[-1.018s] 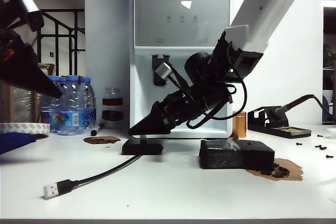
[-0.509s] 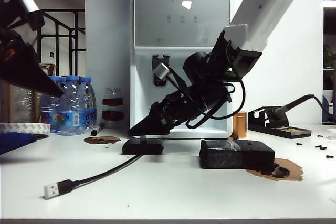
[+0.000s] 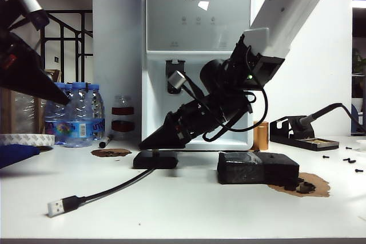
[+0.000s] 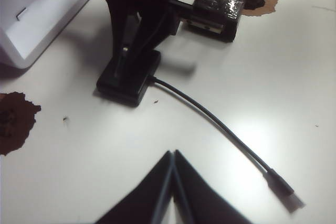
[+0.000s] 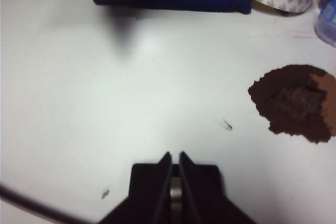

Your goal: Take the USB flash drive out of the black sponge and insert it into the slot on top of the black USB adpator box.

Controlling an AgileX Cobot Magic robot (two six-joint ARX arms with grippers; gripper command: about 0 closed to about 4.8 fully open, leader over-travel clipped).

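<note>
The right gripper (image 5: 175, 182) is slanted down over the box (image 3: 155, 160), jaws pinched on the drive (image 5: 175, 199); the left gripper (image 4: 172, 162) is held raised at far left, jaws pressed together.

Two arms, both grippers closed

The right gripper (image 3: 143, 144) points down and to the left, low over the table, its arm slanting down from above. The left gripper (image 4: 174, 153) hangs high at the left side, fingers pressed together.
</note>
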